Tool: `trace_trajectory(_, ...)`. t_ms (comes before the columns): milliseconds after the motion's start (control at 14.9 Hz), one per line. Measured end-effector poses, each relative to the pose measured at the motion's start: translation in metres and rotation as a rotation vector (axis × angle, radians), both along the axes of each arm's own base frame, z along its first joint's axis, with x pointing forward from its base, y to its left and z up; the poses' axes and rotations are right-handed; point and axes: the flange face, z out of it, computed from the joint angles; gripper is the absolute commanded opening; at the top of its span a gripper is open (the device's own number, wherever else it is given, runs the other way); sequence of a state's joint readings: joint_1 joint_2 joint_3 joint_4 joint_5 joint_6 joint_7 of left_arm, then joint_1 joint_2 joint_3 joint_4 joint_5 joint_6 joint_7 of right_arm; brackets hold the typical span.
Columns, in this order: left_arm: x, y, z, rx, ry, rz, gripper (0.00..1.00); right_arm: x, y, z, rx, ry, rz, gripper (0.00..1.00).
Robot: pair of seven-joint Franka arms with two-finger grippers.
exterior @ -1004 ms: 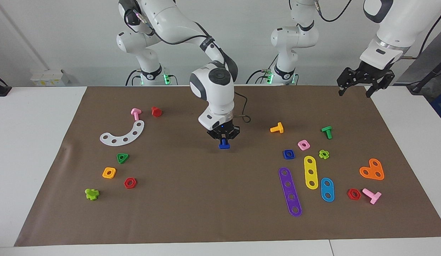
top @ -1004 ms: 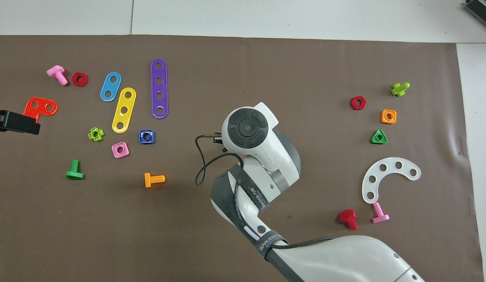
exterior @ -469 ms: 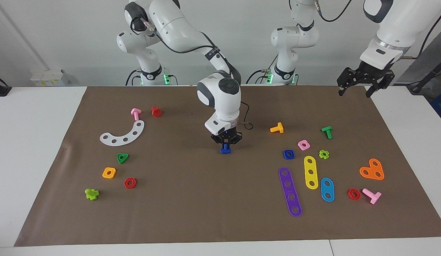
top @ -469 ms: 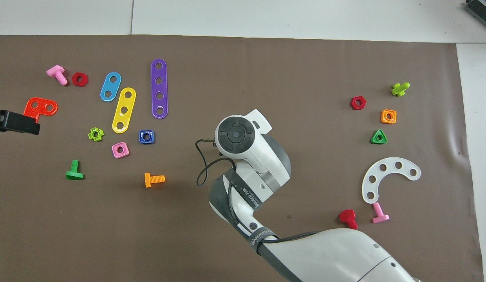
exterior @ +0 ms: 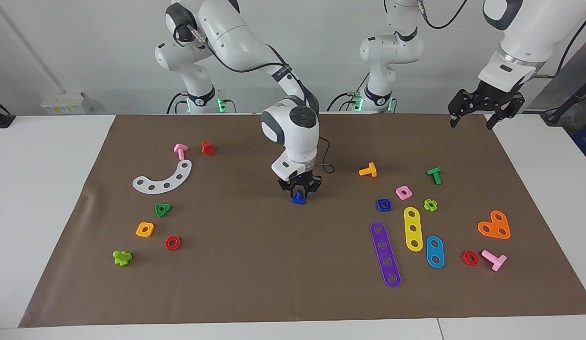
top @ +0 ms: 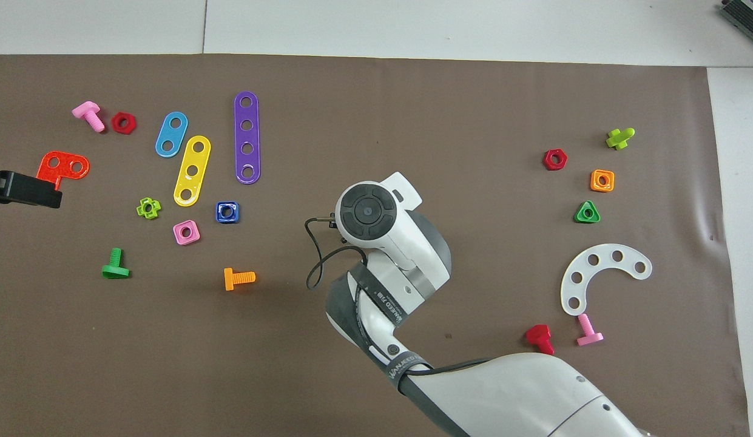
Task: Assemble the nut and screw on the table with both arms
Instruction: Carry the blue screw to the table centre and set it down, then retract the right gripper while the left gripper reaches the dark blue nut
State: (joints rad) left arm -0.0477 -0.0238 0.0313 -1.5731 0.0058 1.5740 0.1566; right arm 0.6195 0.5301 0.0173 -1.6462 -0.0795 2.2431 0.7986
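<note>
The blue screw [exterior: 298, 198] stands head-down on the brown sheet of the table [exterior: 255, 274] at mid-table, shaft up. My right gripper [exterior: 299, 190] hangs straight over it, fingers open on either side of the shaft. In the overhead view the right arm's wrist [top: 376, 218] hides the screw. The blue square nut [exterior: 383, 205] [top: 227, 212] lies flat toward the left arm's end, beside a pink square nut [exterior: 403, 192]. My left gripper [exterior: 471, 123] [top: 24, 189] waits open and empty in the air over the sheet at the left arm's end.
Purple [exterior: 385, 254], yellow [exterior: 413, 228] and blue [exterior: 435, 251] strips lie farther from the robots than the nut. An orange screw [exterior: 368, 170] and green screw [exterior: 434, 175] lie nearer to them. A white curved strip [exterior: 164, 178] and several nuts lie toward the right arm's end.
The right gripper came down and set the blue screw on the sheet, then its fingers parted from the shaft. The left arm stayed still.
</note>
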Motion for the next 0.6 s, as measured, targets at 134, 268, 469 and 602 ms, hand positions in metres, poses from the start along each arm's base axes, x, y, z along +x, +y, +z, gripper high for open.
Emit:
trace_trajectory(134,0.001,-0.002,-0.003,0.000,-0.002,0.004,1.00,0.004,-0.004,0.008,0.007,-0.011,-0.008,1.00)
trace_trajectory(268,0.004,-0.005,-0.013,0.000,-0.006,0.008,1.00,0.013,-0.017,0.036,0.025,-0.042,-0.031,1.00)
trace_trajectory(469,0.010,-0.010,-0.046,-0.002,-0.018,0.030,0.99,0.033,-0.066,0.100,0.045,-0.086,-0.109,1.00)
trace_trajectory(602,0.014,-0.021,-0.072,-0.004,-0.028,0.043,0.99,0.044,-0.107,0.139,0.051,-0.110,-0.161,1.00)
